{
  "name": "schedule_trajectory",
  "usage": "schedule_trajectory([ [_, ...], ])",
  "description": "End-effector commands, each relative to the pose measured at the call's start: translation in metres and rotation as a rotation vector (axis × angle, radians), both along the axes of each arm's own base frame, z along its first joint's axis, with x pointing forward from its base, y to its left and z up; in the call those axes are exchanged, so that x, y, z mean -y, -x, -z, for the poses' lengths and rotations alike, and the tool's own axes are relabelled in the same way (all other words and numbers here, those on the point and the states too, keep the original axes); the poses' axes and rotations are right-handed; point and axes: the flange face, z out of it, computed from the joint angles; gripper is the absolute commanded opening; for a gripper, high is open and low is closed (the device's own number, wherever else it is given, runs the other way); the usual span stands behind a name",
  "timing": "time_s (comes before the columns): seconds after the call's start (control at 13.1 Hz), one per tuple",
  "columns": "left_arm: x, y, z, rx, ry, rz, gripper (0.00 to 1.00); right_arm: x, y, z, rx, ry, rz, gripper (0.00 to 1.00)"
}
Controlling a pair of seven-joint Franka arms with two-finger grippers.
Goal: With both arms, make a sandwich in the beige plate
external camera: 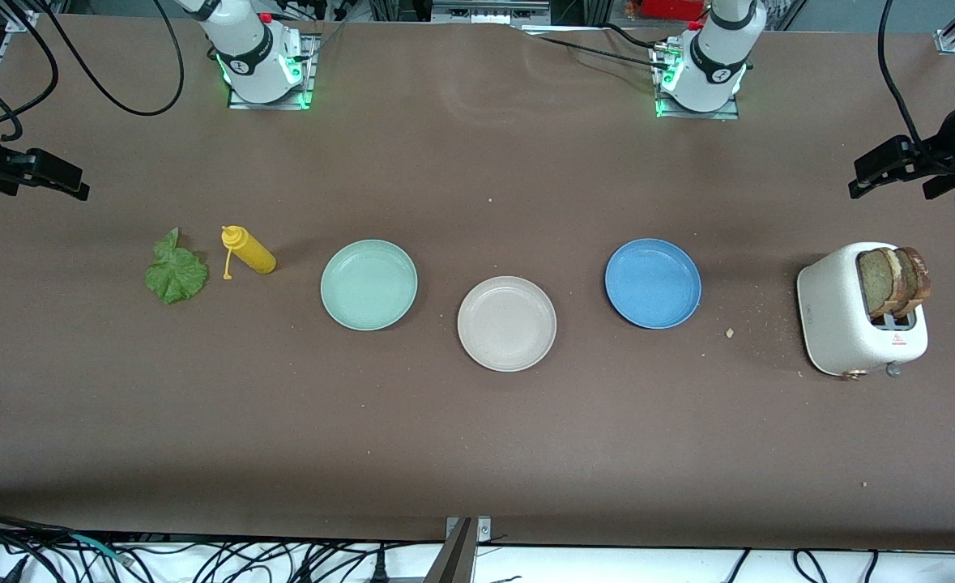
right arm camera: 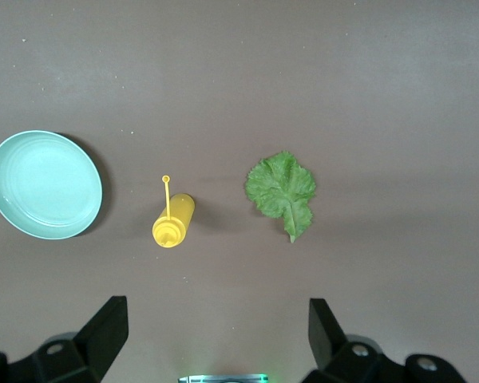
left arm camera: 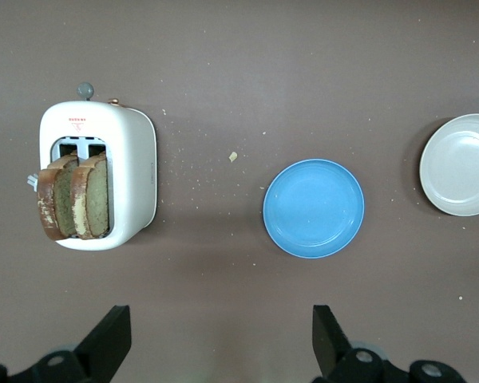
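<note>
The beige plate (external camera: 506, 323) lies empty mid-table, also seen in the left wrist view (left arm camera: 461, 164). Two brown bread slices (external camera: 894, 279) (left arm camera: 73, 199) stand upright in the slots of a white toaster (external camera: 837, 324) (left arm camera: 132, 171) at the left arm's end. A green lettuce leaf (external camera: 175, 271) (right arm camera: 283, 190) lies flat on the table at the right arm's end. My left gripper (external camera: 890, 185) (left arm camera: 221, 319) hangs open and holds nothing, high over bare table beside the toaster. My right gripper (external camera: 44, 188) (right arm camera: 217, 311) hangs open and holds nothing, high over bare table beside the lettuce.
A yellow squeeze bottle (external camera: 250, 251) (right arm camera: 172, 222) lies on its side between the lettuce and a mint-green plate (external camera: 368, 284) (right arm camera: 44, 184). A blue plate (external camera: 653, 282) (left arm camera: 313, 207) sits between the beige plate and the toaster. Crumbs lie scattered near the toaster.
</note>
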Motion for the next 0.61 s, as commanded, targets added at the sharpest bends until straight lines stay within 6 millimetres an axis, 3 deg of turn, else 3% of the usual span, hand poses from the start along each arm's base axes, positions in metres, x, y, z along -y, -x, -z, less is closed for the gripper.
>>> schedule_trajectory([
  [0.0, -0.011, -0.003, 0.002, -0.004, -0.019, -0.014, 1.0, 0.001, 0.004, -0.005, 0.004, -0.017, 0.004, 1.0],
  [0.15, -0.018, -0.003, 0.001, 0.001, -0.017, -0.028, 1.0, 0.001, 0.004, -0.004, 0.001, -0.017, 0.004, 1.0],
  [0.53, -0.011, 0.0, -0.012, 0.025, -0.017, -0.01, 1.0, 0.001, 0.004, -0.003, 0.001, -0.031, 0.006, 1.0],
])
